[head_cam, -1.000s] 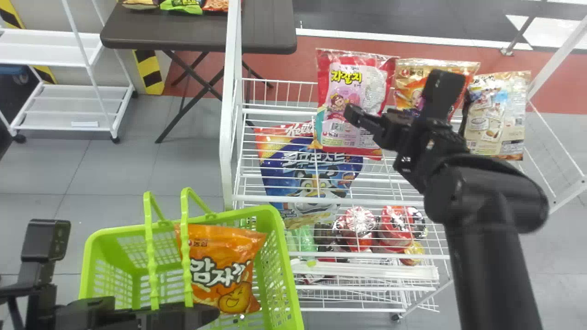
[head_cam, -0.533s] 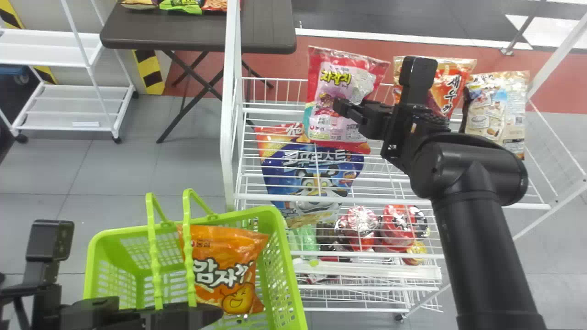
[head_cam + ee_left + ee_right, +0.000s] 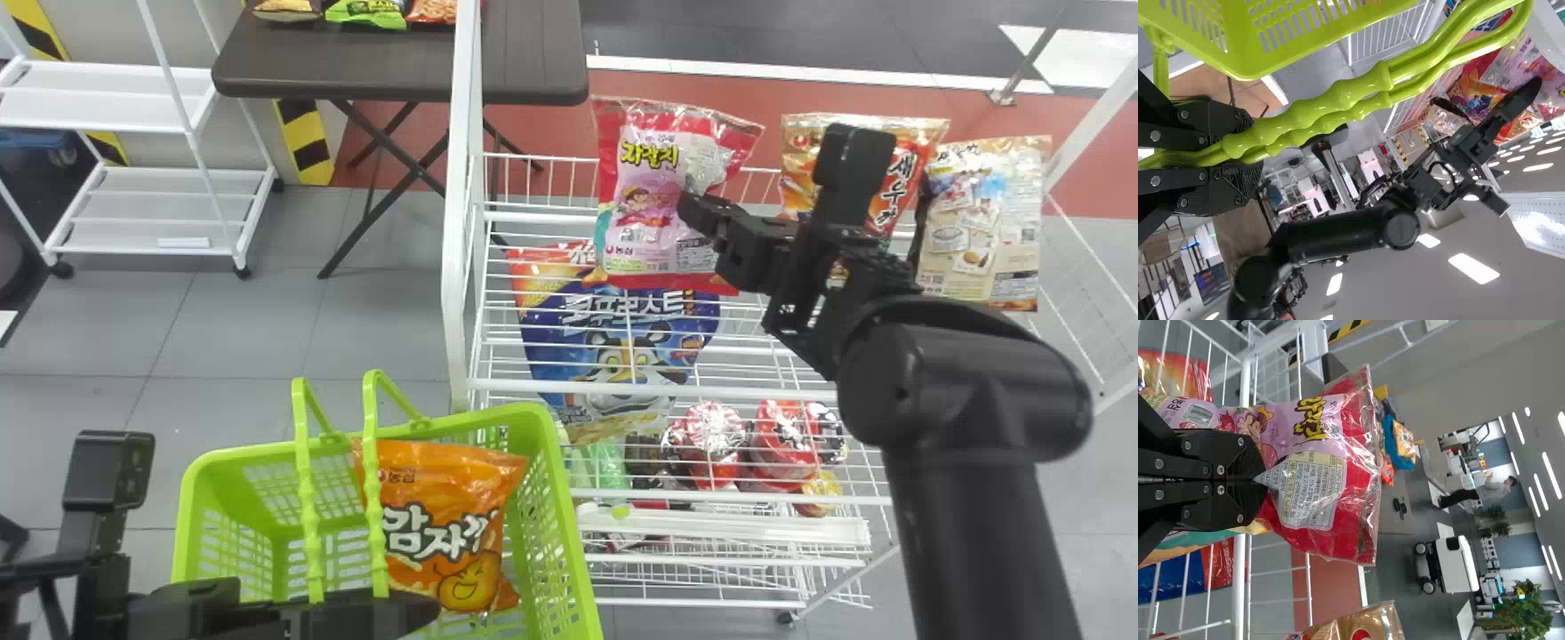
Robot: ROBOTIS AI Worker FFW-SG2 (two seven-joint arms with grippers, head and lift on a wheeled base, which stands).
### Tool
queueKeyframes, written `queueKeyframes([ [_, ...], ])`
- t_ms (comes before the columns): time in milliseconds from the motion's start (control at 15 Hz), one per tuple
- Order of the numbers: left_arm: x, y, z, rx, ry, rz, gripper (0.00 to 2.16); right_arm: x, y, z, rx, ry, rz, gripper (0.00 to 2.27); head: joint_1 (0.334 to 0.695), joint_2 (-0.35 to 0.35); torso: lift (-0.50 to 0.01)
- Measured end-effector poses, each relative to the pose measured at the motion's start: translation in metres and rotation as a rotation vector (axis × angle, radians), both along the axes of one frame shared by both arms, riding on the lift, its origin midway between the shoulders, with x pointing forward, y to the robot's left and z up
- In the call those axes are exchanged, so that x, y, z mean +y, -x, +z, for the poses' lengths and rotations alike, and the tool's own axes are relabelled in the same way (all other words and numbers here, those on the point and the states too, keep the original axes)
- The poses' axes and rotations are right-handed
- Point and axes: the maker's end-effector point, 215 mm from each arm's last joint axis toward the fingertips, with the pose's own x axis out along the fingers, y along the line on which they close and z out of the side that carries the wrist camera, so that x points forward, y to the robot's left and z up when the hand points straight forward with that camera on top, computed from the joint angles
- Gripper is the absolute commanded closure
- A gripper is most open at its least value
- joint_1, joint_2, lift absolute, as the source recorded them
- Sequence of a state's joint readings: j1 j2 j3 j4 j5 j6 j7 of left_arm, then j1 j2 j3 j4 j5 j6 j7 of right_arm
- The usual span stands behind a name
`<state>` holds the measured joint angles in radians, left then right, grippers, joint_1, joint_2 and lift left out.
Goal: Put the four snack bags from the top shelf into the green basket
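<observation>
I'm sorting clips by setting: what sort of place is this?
Looks like a mock-up shop, perhaps in a robotics lab: a wire rack displays snack bags, there's a green basket, and a white wheeled machine stands farther off.

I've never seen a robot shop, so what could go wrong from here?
The right gripper pinches the pink and red bag by its glossy wrapper, so it might slip. The rack's white upright stands between it and the green basket and could snag it. The handles, held by the left gripper, rise over the basket's opening; the bag may catch there.
</observation>
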<state>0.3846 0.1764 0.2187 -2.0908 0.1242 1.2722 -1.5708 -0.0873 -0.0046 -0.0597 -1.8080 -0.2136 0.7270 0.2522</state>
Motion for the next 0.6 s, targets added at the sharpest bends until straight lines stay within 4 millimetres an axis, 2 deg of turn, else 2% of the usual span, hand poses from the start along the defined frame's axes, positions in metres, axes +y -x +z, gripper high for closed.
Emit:
queueKeyframes([
  [133,0.0,0.0,0.0,-0.001,-0.001,0.001,2.15,0.02,0.044,0.01,0.037,-0.027,0.047,2.26,0.695,-0.043,0.0],
  [267,0.0,-0.001,0.0,-0.002,-0.002,0.0,2.15,0.045,0.09,0.012,0.097,-0.048,0.109,2.26,0.695,0.002,0.0],
  [467,-0.002,-0.003,0.001,-0.005,-0.002,-0.005,2.15,0.097,0.166,-0.012,0.255,-0.061,0.243,2.26,0.695,0.068,0.0],
  [600,-0.004,-0.004,0.001,-0.008,-0.002,-0.008,2.15,0.126,0.201,-0.029,0.337,-0.057,0.318,2.26,0.695,0.148,0.0],
])
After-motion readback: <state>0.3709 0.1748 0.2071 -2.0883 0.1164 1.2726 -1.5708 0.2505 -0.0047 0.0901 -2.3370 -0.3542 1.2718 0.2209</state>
